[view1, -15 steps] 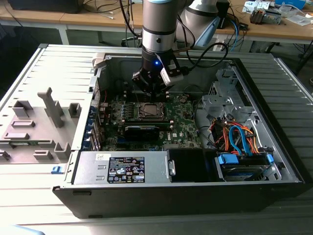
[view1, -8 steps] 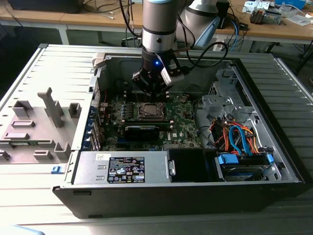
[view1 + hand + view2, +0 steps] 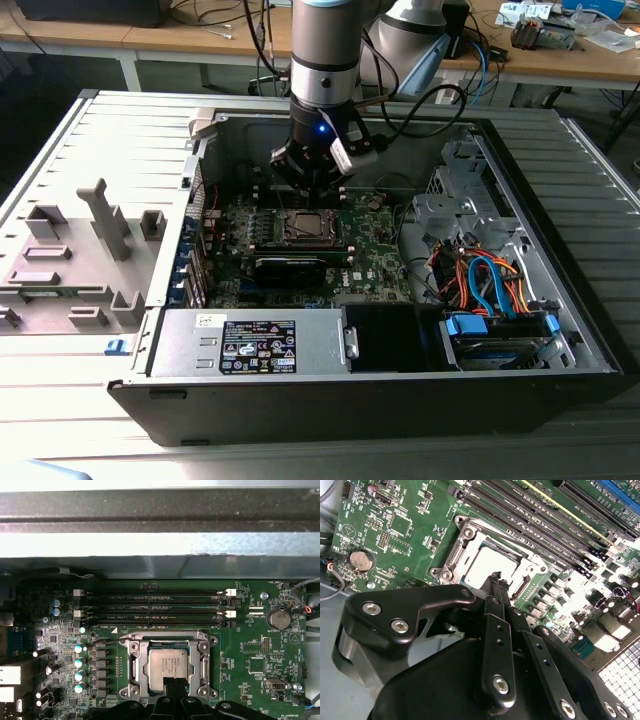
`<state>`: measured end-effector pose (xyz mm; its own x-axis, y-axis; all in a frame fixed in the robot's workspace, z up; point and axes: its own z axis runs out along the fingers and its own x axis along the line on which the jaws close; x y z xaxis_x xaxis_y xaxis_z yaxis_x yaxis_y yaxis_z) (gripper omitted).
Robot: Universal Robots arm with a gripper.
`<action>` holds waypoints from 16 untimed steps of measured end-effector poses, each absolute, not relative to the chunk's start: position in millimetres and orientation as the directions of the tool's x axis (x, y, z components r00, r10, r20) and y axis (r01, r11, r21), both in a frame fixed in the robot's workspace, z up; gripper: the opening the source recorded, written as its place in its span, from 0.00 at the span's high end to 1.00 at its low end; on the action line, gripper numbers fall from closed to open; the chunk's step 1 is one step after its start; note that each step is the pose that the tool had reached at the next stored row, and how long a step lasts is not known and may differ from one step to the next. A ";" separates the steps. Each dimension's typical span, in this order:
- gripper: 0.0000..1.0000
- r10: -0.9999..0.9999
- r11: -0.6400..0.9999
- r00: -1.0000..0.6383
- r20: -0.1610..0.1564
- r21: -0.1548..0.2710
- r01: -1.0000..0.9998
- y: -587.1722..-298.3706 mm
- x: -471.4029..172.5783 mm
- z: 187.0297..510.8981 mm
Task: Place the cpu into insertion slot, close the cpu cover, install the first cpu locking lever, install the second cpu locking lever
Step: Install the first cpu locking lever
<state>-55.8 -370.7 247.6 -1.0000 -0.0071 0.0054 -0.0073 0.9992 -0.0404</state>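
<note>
The cpu (image 3: 166, 666) lies flat in the insertion slot (image 3: 305, 228) on the green board, its silver-grey top (image 3: 487, 564) showing. The cpu cover (image 3: 134, 666) lies down around it as a silver frame, with the chip visible through its window. My gripper (image 3: 173, 683) hovers just above the slot's edge, over one side of the chip. Its two thin black fingers (image 3: 496, 582) are pressed together with nothing between them. In the exterior view the gripper (image 3: 311, 186) hangs just behind the slot. A thin metal lever (image 3: 102, 642) sticks out from the slot's corner.
The board sits inside an open computer case (image 3: 560, 300). Long memory slots (image 3: 155, 607) run beside the socket, and a black card (image 3: 290, 268) lies in front of it. A grey power supply (image 3: 255, 342) and a bundle of cables (image 3: 485, 275) fill the case's front and the exterior view's right.
</note>
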 end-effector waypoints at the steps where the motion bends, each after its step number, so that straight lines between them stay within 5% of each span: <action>1: 0.89 -0.010 0.999 -1.000 0.005 -0.040 -0.010 -370.7 -55.9 247.6; 16: 0.89 -0.054 0.998 -0.999 0.005 -0.040 -0.054 -370.7 -55.8 247.6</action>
<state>-55.8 -370.7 247.6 -0.9985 -0.0542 0.0054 -0.0544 0.9977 -0.0403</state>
